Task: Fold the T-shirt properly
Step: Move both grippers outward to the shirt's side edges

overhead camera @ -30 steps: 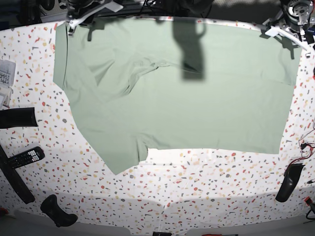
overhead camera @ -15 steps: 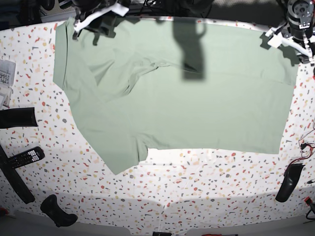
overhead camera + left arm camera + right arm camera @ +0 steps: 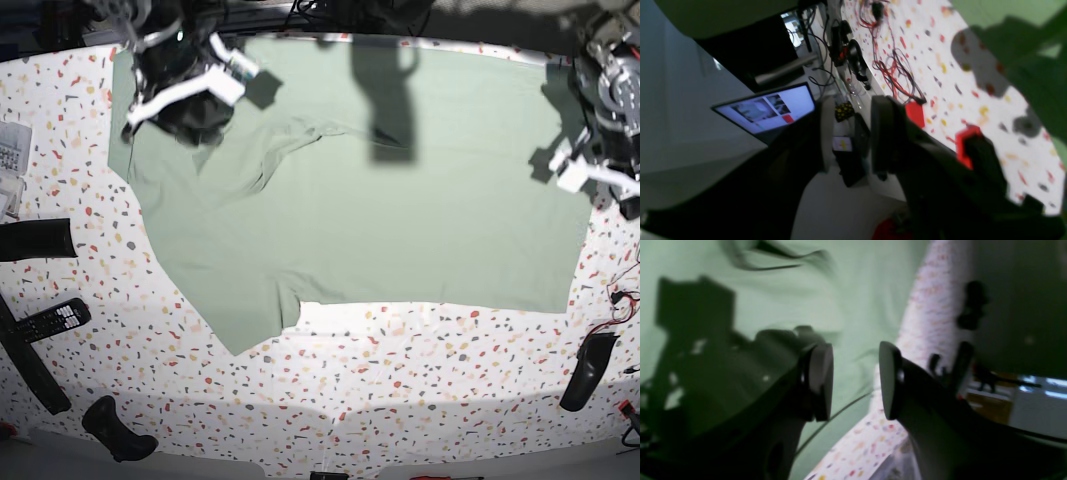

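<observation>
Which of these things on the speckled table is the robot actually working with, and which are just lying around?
Part of the job:
- T-shirt, spread flat
- left gripper, open, empty
- right gripper, open, empty

Just lying about:
- remote control
- red and black cables
- laptop beyond the table

**Matt cloth on a speckled table**

The T-shirt (image 3: 400, 200) is soft matt cloth, pale green, smooth with a few shallow creases. Under it, the table (image 3: 400, 380) has a smooth white terrazzo-speckled surface. Each gripper's pads (image 3: 821, 380) look like dull black plastic or rubber.
</observation>
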Available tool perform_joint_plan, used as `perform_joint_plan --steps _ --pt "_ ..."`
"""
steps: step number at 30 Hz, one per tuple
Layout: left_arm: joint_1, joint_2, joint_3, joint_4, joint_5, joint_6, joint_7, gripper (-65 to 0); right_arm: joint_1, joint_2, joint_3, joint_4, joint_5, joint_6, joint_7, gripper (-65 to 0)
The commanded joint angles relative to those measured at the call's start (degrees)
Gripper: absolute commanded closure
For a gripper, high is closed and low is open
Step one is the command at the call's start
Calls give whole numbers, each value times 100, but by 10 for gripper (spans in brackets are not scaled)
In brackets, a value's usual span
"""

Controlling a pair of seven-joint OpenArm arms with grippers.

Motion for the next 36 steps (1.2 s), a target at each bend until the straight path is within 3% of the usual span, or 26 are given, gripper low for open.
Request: perform_joint_plan --steps 1,17,22,29,36 --pt "-184 -120 -46 85 13 90 -48 -168 109 46 138 105 -31 -72 74 -223" --pt "-1784 -81 -46 83 -1016 96 -793 -168 787 -208 2006 105 1781 -63 494 -223" --pt "-1912 -26 -46 83 -1005 527 -852 -168 772 -192 2072 105 1827 -114 17 -223" --pt "-1912 313 -46 83 -1010 540 -874 -168 772 -188 2072 105 1827 -151 -48 -223" --pt "-1912 538 -46 76 -1010 540 -1021 -168 774 -190 2072 105 1827 -153 258 -223"
